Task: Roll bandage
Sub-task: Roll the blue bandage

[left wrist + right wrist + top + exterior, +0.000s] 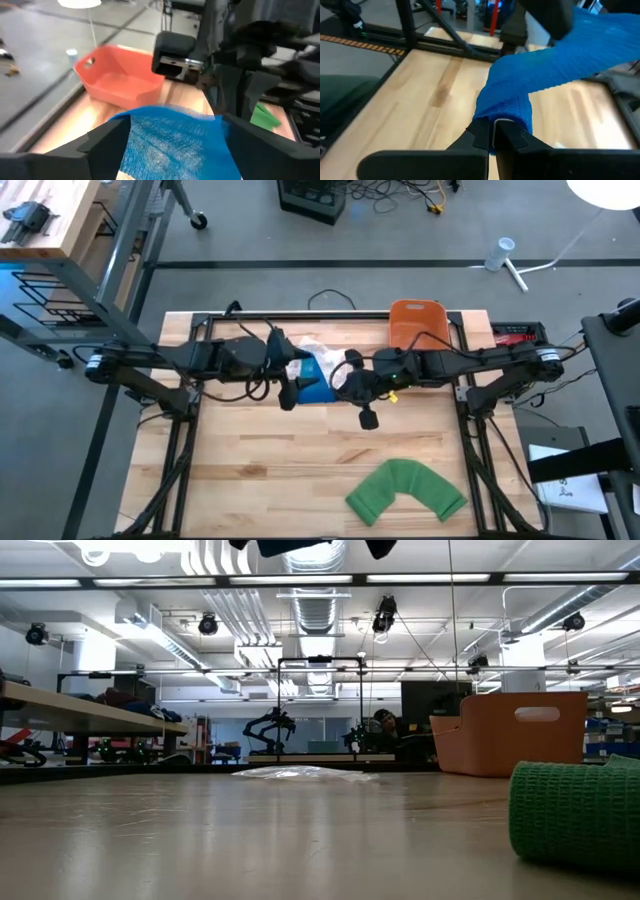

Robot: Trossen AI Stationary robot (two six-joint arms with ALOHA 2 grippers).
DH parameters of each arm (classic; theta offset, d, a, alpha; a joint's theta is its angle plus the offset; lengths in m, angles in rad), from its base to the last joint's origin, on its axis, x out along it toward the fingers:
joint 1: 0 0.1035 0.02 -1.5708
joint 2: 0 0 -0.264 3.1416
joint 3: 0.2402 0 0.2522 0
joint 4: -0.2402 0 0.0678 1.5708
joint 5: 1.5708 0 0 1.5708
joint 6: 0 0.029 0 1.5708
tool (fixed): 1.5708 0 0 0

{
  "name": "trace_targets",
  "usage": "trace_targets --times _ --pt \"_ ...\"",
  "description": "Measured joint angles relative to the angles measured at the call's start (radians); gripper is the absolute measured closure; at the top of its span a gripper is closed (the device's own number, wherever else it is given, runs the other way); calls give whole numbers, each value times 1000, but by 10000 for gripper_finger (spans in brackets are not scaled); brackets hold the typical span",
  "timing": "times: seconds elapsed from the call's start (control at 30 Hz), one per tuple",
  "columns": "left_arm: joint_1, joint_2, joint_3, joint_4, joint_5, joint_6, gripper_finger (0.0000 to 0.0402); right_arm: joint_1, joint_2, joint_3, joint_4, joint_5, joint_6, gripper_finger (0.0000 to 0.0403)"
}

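Clearly the risk sits with the blue bandage (520, 95), which hangs in the air above the middle of the table (260, 480), between the two arms. The right pincer (492, 135) is clenched on one bunched end of it; the left pincer (165, 145) stands released, its fingers spread on either side of the broad strip. If the left side gives no support, I judge the loose length could sag, twist or unwind, and the roll would come out slack or crooked. A pull from the right pincer alone might also drag the cloth out of its narrow hold.

The bandage is a soft, crinkled, stretchy weave, wide and flat where spread, gathered into a thick fold at the clamp. A green bandage (405, 490) of similar ribbed cloth lies bent on the near table edge. An orange plastic bin (415, 320), smooth and rigid, sits at the far side, beside a crumpled clear wrapper (300, 773). The table is pale, smooth wood.
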Motion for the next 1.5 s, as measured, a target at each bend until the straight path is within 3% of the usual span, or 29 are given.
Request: trace_targets --times 0.23,0.47,0.87,1.3,1.4,1.5 --pt "0 -1 -2 -174 38 -48 76 0 8 0 -34 -25 58 403" --pt "-5 -11 -6 -201 187 -48 74 0 8 0 -40 -37 59 403" --pt "-9 -24 -14 -188 177 -36 77 0 7 1 -16 -73 71 403" --pt "-75 -45 -20 -79 173 45 78 -14 6 44 -24 -66 230 403" --pt "-102 -36 -51 32 114 117 83 -30 6 58 -23 -63 270 403" --pt "-128 -16 -82 110 -15 213 86 -46 6 71 -17 -63 311 403"
